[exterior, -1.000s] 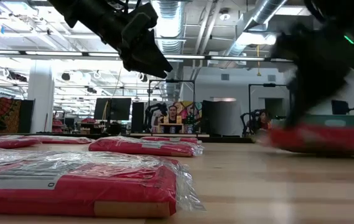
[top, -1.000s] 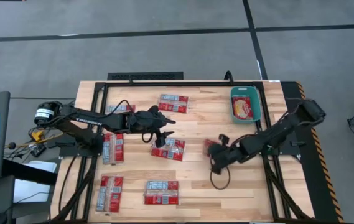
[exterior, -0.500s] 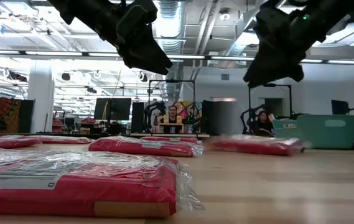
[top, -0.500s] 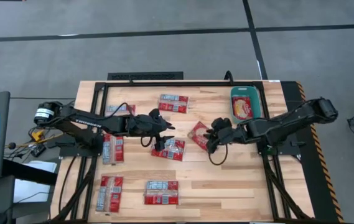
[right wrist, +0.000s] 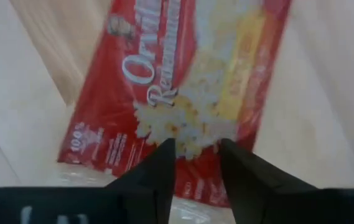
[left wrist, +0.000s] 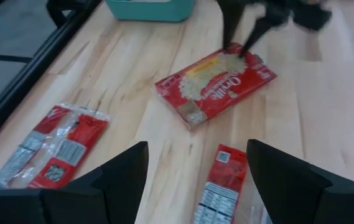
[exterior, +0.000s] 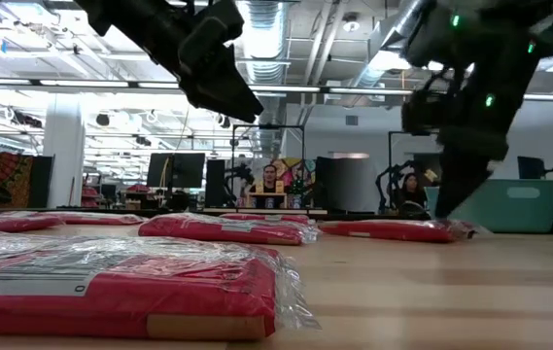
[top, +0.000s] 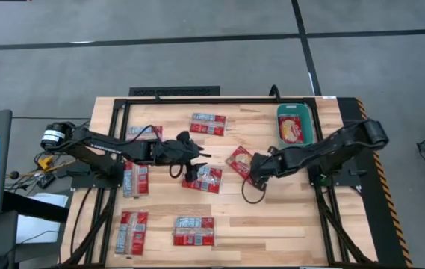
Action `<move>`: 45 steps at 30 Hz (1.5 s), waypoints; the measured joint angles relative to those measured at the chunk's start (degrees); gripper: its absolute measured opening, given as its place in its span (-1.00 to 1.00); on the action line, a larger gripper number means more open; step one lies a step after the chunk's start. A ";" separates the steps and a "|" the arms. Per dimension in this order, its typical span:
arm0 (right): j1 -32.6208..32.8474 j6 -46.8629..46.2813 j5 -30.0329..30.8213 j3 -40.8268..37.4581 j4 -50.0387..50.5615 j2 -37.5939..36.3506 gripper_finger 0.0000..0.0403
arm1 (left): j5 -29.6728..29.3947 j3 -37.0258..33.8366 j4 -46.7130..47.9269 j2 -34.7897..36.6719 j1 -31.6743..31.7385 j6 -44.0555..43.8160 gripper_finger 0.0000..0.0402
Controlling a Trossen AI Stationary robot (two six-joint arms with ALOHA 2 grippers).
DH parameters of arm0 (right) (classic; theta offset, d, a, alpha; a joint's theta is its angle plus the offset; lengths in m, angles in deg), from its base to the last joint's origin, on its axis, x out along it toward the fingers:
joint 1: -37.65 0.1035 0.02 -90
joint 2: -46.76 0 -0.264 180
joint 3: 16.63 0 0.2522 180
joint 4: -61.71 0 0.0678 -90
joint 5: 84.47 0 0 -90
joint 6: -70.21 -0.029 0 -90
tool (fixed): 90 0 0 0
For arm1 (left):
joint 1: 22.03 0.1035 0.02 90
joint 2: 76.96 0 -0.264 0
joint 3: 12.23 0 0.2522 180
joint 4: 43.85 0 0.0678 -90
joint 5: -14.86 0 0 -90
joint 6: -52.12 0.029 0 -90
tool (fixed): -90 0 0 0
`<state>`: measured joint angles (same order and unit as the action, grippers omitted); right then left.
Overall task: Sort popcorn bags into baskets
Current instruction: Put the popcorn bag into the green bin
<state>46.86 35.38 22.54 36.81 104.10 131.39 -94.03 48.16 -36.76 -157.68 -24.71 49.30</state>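
Observation:
A red popcorn bag [top: 240, 162] with a yellowish popcorn picture lies flat on the table's middle, also in the left wrist view [left wrist: 217, 81]. My right gripper [top: 255, 167] points steeply down, open, at that bag's front right end. The teal basket [top: 296, 125] at the far right holds one bag [top: 291, 128]. My left gripper [top: 192, 168] hangs open above another bag [top: 203, 179], touching nothing. My right gripper comes from above, its fingertips [left wrist: 244, 51] spread at the bag's front right end. I cannot tell whether they touch the bag, which lies flat on the table.
More red bags lie about: one at the far middle [top: 208, 123], one under the left arm [top: 143, 131], one at the left [top: 136, 178], and two near the front edge [top: 132, 232] [top: 194, 230]. Bare wood lies between the middle bag and the basket.
My right gripper has carried the picture bag toward the table's left and far side, let it go flat on the table and opened. It rose briefly, then came down again at that bag's front right end, tipping more steeply.

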 joint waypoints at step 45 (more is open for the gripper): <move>0.97 21.62 -17.83 6.31 -21.90 16.35 0.02 | -2.58 0.02 4.16 0.00 -1.27 -3.72 0.31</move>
<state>47.83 57.00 4.71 43.12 82.20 147.74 -96.62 48.19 -32.60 -157.68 -25.98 45.58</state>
